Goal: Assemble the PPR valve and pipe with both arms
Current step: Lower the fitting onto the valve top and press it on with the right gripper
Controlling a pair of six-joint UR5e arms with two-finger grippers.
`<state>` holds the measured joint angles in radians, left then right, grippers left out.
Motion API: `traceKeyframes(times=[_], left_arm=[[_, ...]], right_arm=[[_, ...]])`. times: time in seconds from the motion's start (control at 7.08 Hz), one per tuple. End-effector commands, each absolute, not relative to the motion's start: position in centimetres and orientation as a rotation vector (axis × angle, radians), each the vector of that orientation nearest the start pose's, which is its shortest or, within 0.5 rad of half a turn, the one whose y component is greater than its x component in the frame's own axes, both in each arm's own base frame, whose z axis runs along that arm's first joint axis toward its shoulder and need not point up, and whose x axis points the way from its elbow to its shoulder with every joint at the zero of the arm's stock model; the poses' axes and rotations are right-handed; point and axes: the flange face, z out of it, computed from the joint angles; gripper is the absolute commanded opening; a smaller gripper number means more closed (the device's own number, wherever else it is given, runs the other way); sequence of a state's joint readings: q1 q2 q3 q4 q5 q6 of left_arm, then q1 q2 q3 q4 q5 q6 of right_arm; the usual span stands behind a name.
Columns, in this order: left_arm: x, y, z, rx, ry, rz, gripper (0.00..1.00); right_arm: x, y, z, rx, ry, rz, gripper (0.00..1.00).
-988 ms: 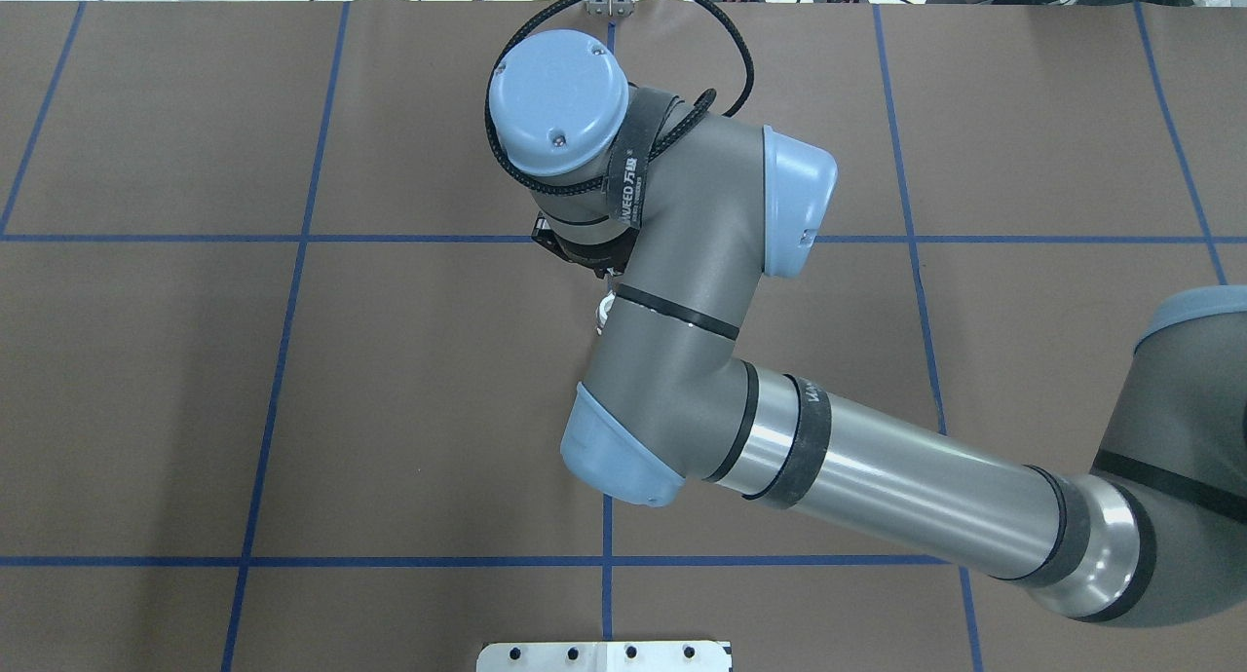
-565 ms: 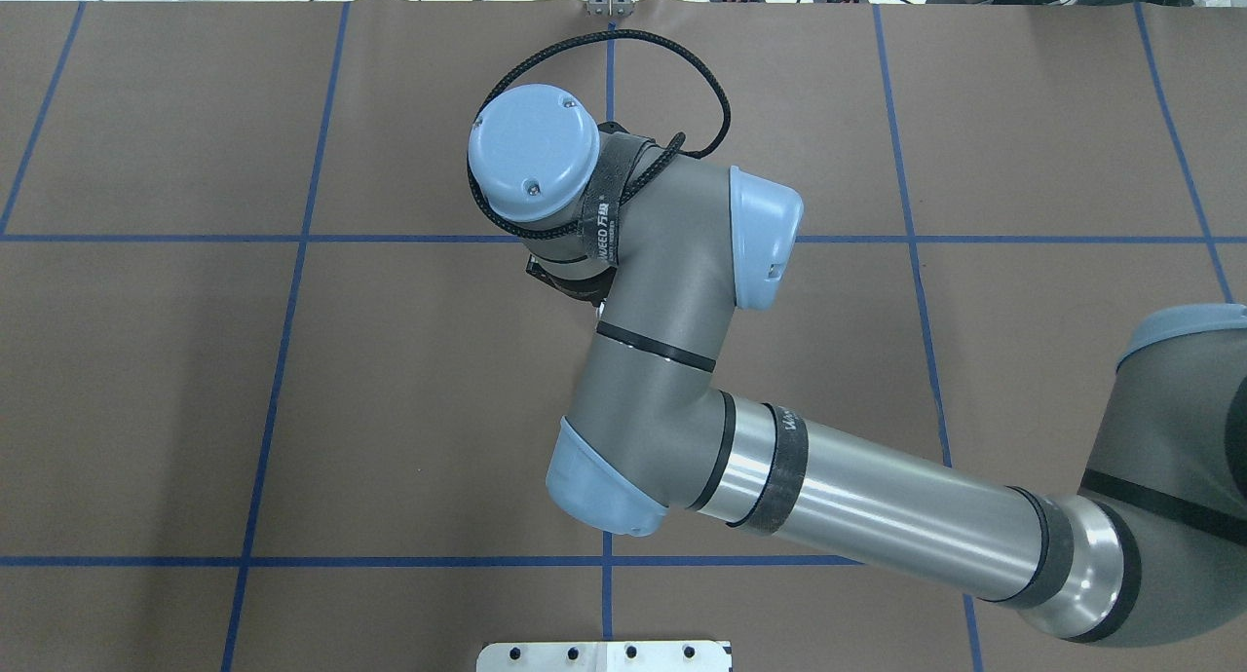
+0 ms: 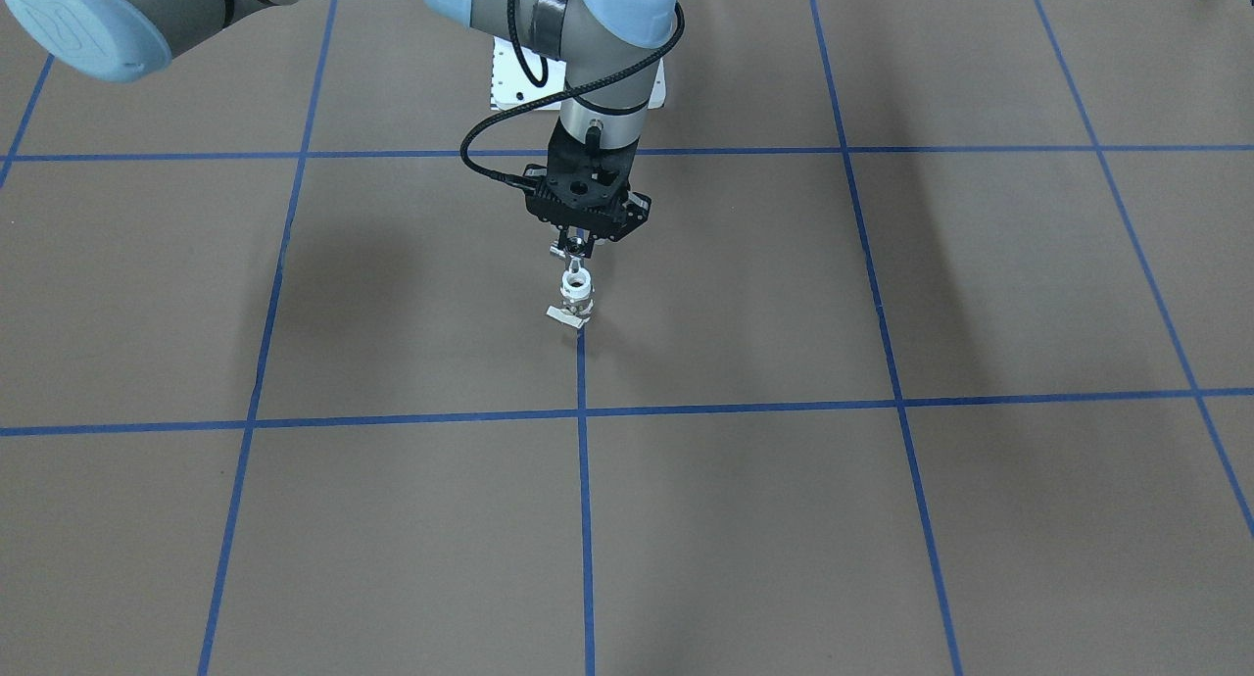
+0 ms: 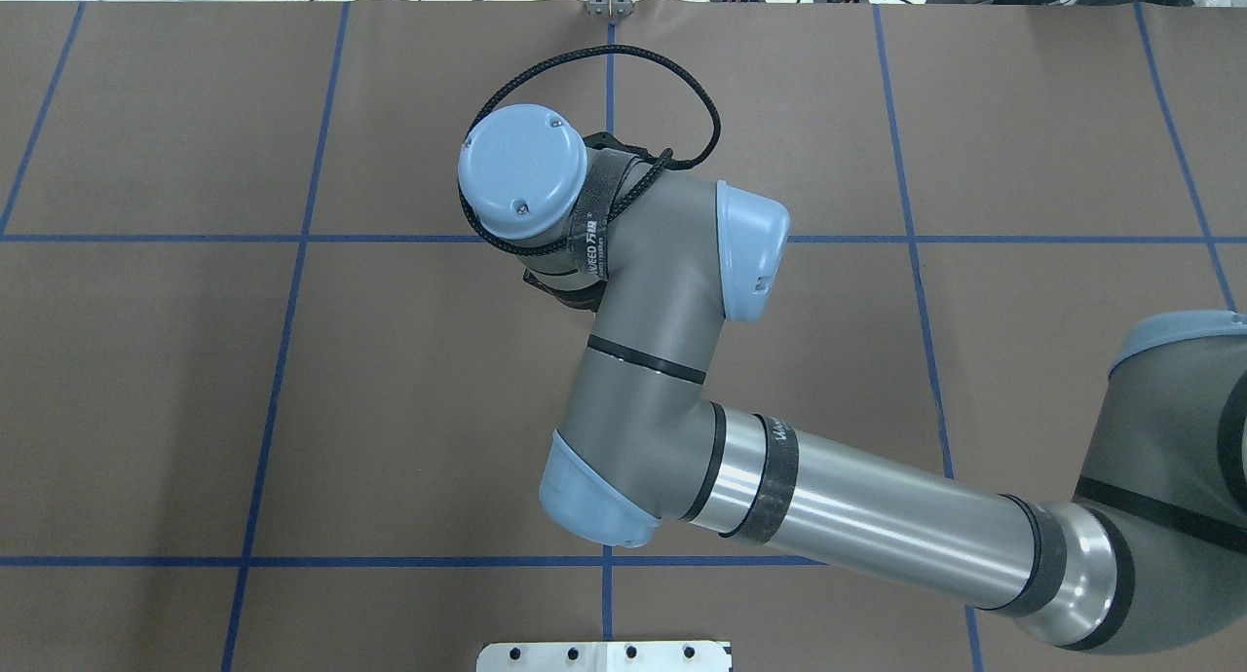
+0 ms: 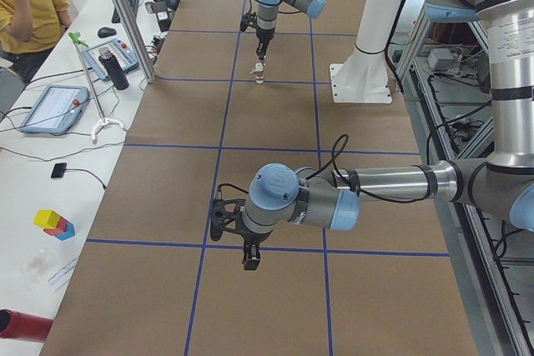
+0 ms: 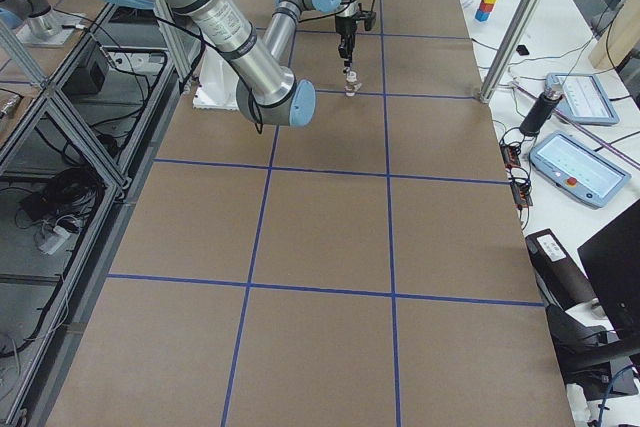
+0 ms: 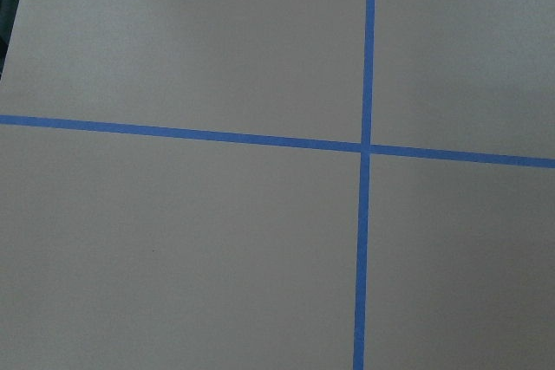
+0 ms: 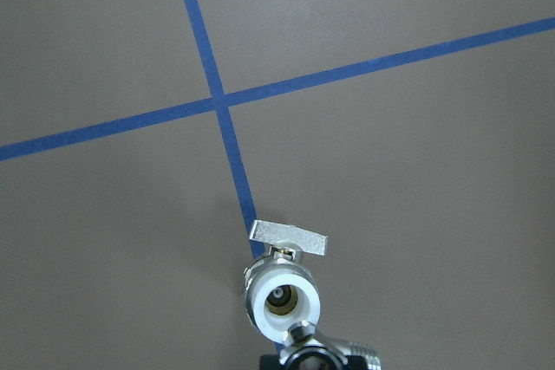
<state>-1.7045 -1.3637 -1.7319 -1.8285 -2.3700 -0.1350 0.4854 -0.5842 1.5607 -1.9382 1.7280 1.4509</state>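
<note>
The PPR valve (image 3: 576, 296) stands upright on the brown table on a blue tape line, with its white end up and its flat silver lever (image 8: 289, 237) at the side. It also shows in the right wrist view (image 8: 282, 299). My right gripper (image 3: 577, 253) points straight down just above it, shut on the small silver pipe (image 8: 325, 354). The pipe sits at the rim of the valve's top opening. In the overhead view my right arm (image 4: 662, 292) hides both parts. My left gripper (image 5: 250, 254) hangs high over bare table far from the valve. I cannot tell whether it is open.
The white bolted pedestal (image 5: 360, 85) stands at the robot's side of the table. A side bench holds tablets (image 5: 50, 106), a bottle and cables, with an operator (image 5: 29, 6) seated there. The left wrist view shows only brown table and a blue tape cross (image 7: 365, 146).
In the overhead view my right arm's wrist has shifted left and toward the robot. The white valve tip that peeked out beside the forearm is now covered.
</note>
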Motion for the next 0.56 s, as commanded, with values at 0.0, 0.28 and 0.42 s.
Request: traceKeyframes(times=[0.0, 0.28, 0.42], left_arm=[[-11.68, -40.46, 64.32, 0.201, 0.797, -0.168, 1.0], [-11.68, -40.46, 64.32, 0.201, 0.797, -0.168, 1.0], [-11.68, -40.46, 64.32, 0.201, 0.797, -0.168, 1.0]], right_arm=[[-57.13, -43.71, 8.82, 0.047, -0.638, 0.307, 0.0], [-56.51, -44.36, 8.71, 0.053, -0.64, 0.317, 0.0], [-56.6, -44.36, 8.88, 0.057, -0.636, 0.318, 0.0]])
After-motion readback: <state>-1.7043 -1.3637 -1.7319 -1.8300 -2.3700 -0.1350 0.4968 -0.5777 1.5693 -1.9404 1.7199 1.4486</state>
